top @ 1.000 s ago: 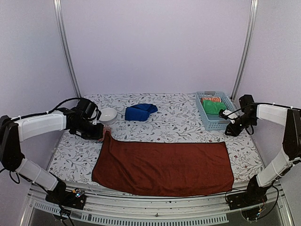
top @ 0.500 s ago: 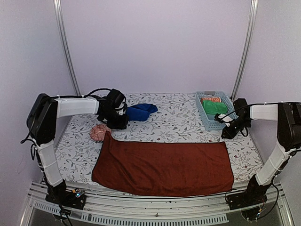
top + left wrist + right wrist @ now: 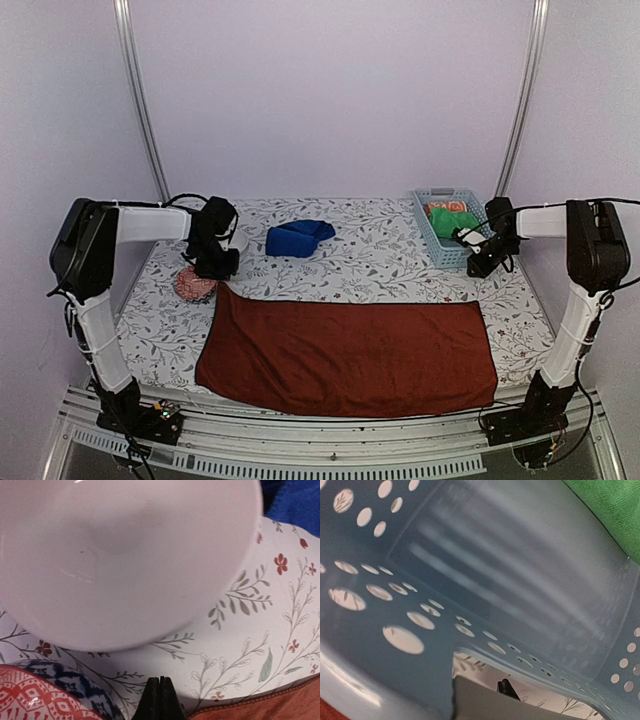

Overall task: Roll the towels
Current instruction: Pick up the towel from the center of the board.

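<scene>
Top external: left jaws, closed, shifted left beside bowl (image 3: 125, 555); right jaws reached basket (image 3: 448, 256), state unclear.

This is a robotics lab test cell. The left arm (image 3: 150, 222) and the right arm (image 3: 545, 218) are bolted to a metal rail (image 3: 330, 432) at the front, with loose black cables (image 3: 178, 199) looping off them. Plain pale panels (image 3: 330, 100) between metal posts (image 3: 139, 100) wall the space in. A flowered tablecloth (image 3: 380, 262), blue basket (image 3: 425, 225), white bowl (image 3: 125, 555) and red towel (image 3: 350, 350) serve as household props.
</scene>
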Motion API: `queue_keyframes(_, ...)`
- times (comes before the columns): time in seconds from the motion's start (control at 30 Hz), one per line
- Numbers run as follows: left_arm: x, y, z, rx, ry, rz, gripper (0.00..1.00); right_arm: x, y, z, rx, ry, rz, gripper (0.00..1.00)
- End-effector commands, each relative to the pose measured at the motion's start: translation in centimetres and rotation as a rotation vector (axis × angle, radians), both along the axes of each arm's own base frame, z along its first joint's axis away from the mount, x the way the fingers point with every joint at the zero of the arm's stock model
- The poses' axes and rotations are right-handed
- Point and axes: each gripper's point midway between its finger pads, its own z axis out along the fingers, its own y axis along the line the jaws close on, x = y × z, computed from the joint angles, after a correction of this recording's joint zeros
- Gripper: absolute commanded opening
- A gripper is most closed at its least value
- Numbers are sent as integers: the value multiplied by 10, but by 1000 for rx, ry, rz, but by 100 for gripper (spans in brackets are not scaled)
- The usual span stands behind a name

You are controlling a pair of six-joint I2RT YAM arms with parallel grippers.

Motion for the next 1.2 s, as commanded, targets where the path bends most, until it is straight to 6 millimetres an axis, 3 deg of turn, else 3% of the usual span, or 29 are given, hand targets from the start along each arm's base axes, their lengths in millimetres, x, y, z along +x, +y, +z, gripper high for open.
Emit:
queue_keyframes(0.0,-3,44,4,83,-1,75,0,43,-3,5,-17,-59,-37,20)
queue_keyframes(0.13,0,69,7,84,-27,138,0,70,-7,1,-37,-82,-60,20)
queue_keyframes(0.23,2,68,14,69,-48,136,0,70,3,5,11,-61,-49,21)
queue_keyframes(0.37,4,45,45,-8,-129,78,4,40,11,28,61,-47,-36,24)
queue_keyframes(0.53,-14,-18,73,-121,-191,-162,7,-19,26,52,117,-10,27,28)
queue_keyframes(0.7,-42,-60,60,-153,-134,-291,7,-76,41,46,133,83,118,28)
queue_keyframes(0.83,-55,-66,43,-173,-97,-307,7,-102,51,35,169,151,169,25)
queue_keyframes(0.93,-63,-64,30,-176,-71,-295,7,-117,52,10,148,229,179,22)
queue_keyframes(1.03,-67,-64,25,-186,-68,-290,7,-120,41,-14,84,286,153,18)
queue_keyframes(1.17,-67,-59,21,-164,-70,-277,8,-96,22,-26,-28,242,69,14)
